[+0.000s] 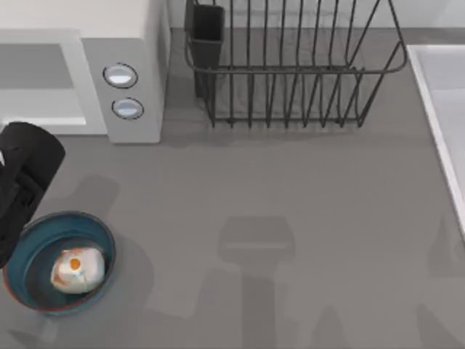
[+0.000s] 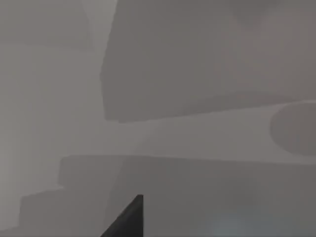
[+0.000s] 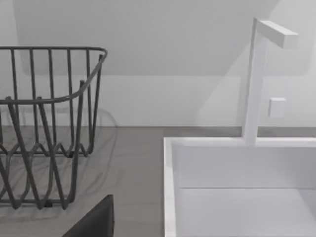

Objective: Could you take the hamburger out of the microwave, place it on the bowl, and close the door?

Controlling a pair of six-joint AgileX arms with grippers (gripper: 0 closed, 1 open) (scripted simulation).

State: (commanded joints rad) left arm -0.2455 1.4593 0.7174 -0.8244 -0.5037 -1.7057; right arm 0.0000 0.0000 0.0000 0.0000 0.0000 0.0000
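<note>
hamburger [image 1: 76, 269] lies inside the bowl [image 1: 33, 243], near left desk [image 1: 290, 182] corner. microwave [image 1: 138, 43] behind. left arm [image 1: 25, 174] over bowl's edge; fingers' state cannot tell.

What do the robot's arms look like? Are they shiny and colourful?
Not colourful. The left arm, at the top view's left edge beside the round blue bowl, is plain matte black with a rounded, bulky casing and no markings or cables showing. Each wrist view shows one flat, dark, pointed finger, again plain.
</note>
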